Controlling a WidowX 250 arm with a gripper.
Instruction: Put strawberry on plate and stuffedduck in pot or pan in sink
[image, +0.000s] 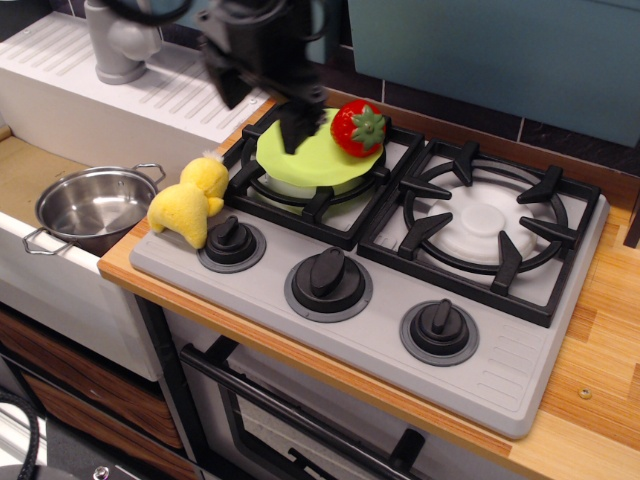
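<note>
The red strawberry (358, 128) with its green cap lies on the right rim of the lime-green plate (300, 155), which sits on the back-left burner. My black gripper (263, 105) hovers over the plate's left side, apart from the strawberry, blurred, its jaws spread and empty. The yellow stuffed duck (190, 205) lies on the stove's front-left corner beside a knob. The shiny steel pot (92, 206) stands empty in the sink (25, 170) at the left.
A grey faucet (118, 40) and a ribbed draining board (190, 90) lie behind the sink. Three black knobs (328, 272) line the stove front. The right burner grate (488, 228) is bare. A wooden counter (600, 330) borders the right.
</note>
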